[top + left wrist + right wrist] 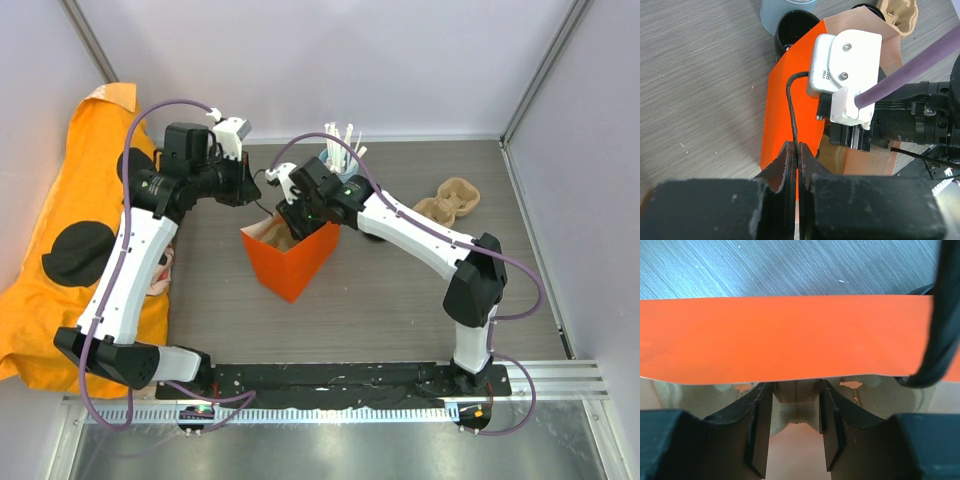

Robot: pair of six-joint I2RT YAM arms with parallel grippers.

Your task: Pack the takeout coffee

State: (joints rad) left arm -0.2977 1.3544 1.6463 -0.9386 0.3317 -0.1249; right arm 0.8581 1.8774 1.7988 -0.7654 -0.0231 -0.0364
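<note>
An orange paper bag (pixel 300 262) stands open in the middle of the table. My left gripper (pixel 258 195) is shut on the bag's thin black cord handle (pixel 791 110) above the bag's upper edge; the jaws (pixel 797 150) meet on the cord. My right gripper (pixel 290 225) reaches down inside the bag. In the right wrist view its fingers (pixel 796 390) close on the central ridge of a pulp cup carrier (pixel 690 397), behind the orange bag wall (pixel 790 340). The bag's other black handle (pixel 940 330) hangs at the right.
A second pulp cup carrier (pixel 448 203) lies at the back right. A pale blue holder with white sticks (pixel 338 150) stands behind the bag, with a black cup (pixel 797 30) beside it. An orange cloth (pixel 60 300) with black lids (pixel 80 250) covers the left side.
</note>
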